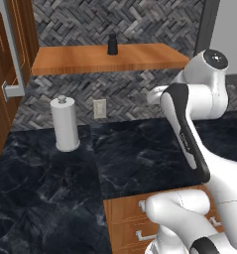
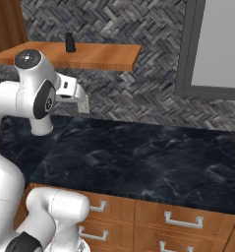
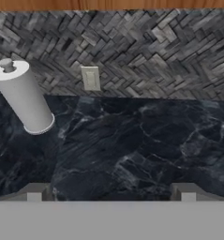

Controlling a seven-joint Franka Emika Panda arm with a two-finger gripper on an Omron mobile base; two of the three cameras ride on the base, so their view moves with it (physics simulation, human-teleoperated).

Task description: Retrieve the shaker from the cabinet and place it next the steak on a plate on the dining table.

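A simulated kitchen corner with a herringbone grey tile wall. The cabinet (image 1: pixel 110 58) is an orange-brown wall unit whose flat shelf board stands out from the tiles; its door (image 1: pixel 8 54), swung open and bearing a grey bar handle, is cut off by the left edge of the left base view. The shelf holds one thing: the shaker (image 1: pixel 112 44), small, black and upright, near the back of the board about midway along it. Below the shelf lies a black marble counter (image 1: pixel 140 154), with a white paper towel roll (image 1: pixel 65 124) standing upright to the left, under the shelf's left end, and a wall outlet (image 1: pixel 99 108) just right of the roll. The gripper (image 3: pixel 111 192) hangs below the shelf and above the counter, well apart from the shaker, its jaws spread wide with nothing between them. Wooden drawers (image 2: pixel 178 221) sit under the counter, partly hidden by the arm.
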